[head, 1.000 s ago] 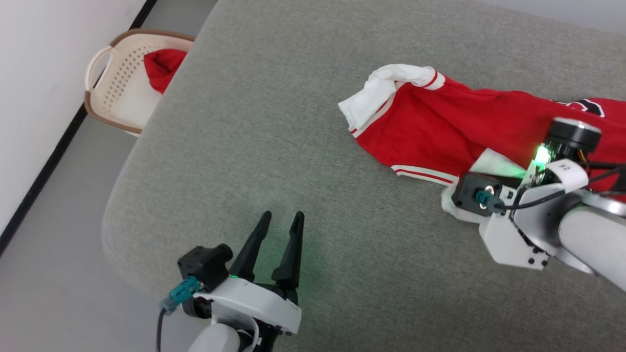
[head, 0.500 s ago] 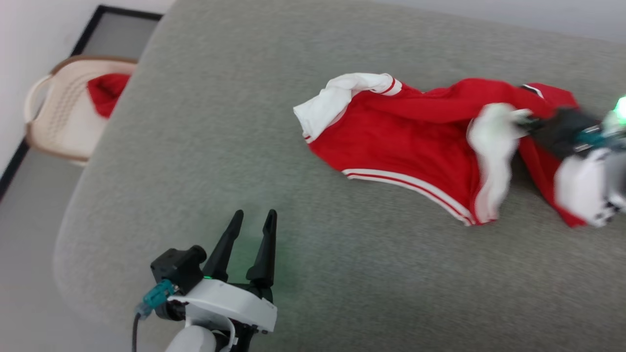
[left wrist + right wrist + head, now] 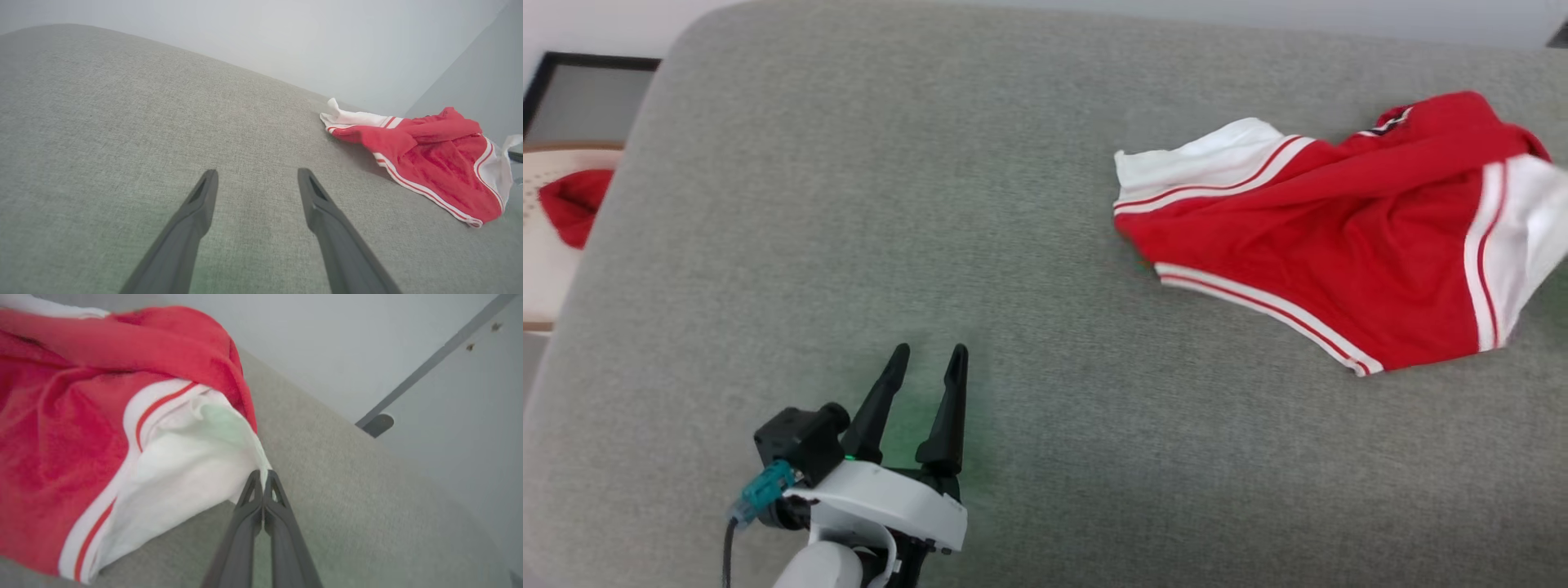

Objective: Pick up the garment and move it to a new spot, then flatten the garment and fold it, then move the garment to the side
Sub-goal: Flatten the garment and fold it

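The left gripper (image 3: 929,353) is positioned at the lower left of the head view, above the near part of the grey upholstered surface (image 3: 890,180). Its two dark fingers are spread to full width and nothing lies between them; the left wrist view confirms bare grey fabric in the gap. The fingertips do not touch the surface. The garment (image 3: 1307,253) lies at the far right of the same surface, well apart from the left gripper. It is bunched rather than flat, red body uppermost, with the white-and-red striped trim (image 3: 1258,306) running along its near edge and a white sleeve spread at its left end. The garment's right side reaches the edge of the head view. In the right wrist view the right gripper (image 3: 263,476) has its jaws pressed fully together on the edge of a white sleeve (image 3: 184,465). The cloth is drawn to a point at the fingertips and this part is raised clear of the surface. A pale basket (image 3: 535,282) holding a red cloth (image 3: 572,204) stands beyond the left edge of the surface
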`<state>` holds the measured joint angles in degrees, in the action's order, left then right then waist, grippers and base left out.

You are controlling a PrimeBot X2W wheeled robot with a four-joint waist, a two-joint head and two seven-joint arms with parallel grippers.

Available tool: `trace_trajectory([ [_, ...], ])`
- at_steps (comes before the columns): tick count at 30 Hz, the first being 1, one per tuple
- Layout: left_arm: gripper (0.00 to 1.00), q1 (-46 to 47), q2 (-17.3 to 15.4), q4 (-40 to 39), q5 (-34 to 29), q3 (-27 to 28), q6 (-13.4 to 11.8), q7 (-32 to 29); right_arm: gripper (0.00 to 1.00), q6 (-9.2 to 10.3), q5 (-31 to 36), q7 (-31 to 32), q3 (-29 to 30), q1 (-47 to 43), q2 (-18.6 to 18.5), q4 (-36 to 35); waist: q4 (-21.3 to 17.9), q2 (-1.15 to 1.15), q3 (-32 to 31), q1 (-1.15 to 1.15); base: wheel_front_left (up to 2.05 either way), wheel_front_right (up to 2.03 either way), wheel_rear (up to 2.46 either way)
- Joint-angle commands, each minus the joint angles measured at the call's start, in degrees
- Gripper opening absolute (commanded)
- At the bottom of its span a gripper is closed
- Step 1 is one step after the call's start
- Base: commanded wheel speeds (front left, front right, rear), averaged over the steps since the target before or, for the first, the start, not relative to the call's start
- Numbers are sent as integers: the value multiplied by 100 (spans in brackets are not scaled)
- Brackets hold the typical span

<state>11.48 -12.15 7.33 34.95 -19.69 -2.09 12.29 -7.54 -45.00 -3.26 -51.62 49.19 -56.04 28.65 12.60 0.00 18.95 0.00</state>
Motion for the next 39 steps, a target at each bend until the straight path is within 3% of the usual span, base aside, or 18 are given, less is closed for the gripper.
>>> trace_trajectory([
  [1,100,28,-13,-31,-33,-7,-28,-11,0,9,-110,13,58,-169,73,104,-66,0,56,0,0,0,0],
  [10,100,97,-46,-78,12,-19,-50,-63,0,9,-898,61,396,-800,375,734,-80,0,142,0,0,0,0],
  [16,100,136,-132,-169,17,43,-84,-101,0,9,-891,-34,425,-896,487,881,-178,0,132,0,0,0,0],
  [17,100,137,-153,-185,16,45,-85,-99,7,10,-875,-70,447,-893,523,921,-201,0,126,0,0,0,0],
  [18,100,142,-176,-208,13,54,-92,-109,22,10,-838,-118,468,-877,552,967,-230,0,122,0,0,0,0],
  [19,100,153,-200,-232,15,67,-100,-130,45,10,-780,-160,494,-849,566,1027,-257,0,121,0,0,0,0],
  [20,100,163,-228,-262,11,81,-102,-155,90,10,-719,-203,518,-822,593,1085,-290,0,122,0,0,0,0],
  [21,100,170,-253,-297,12,94,-116,-155,100,10,-667,-237,545,-808,627,1151,-325,0,119,0,0,0,0],
  [32,100,369,-858,-815,-83,308,-180,-590,100,10,-656,-1028,1313,-1029,960,1377,-823,0,21,0,0,0,0],
  [36,100,676,-1240,-1034,-83,402,-82,-967,100,10,-730,-1175,1901,-1209,1128,1132,-1023,0,-29,0,0,0,0],
  [39,100,1010,-1538,-1122,-22,430,65,-1382,100,10,-629,-1192,2661,-1435,1322,633,-1169,0,-63,0,0,0,0],
])
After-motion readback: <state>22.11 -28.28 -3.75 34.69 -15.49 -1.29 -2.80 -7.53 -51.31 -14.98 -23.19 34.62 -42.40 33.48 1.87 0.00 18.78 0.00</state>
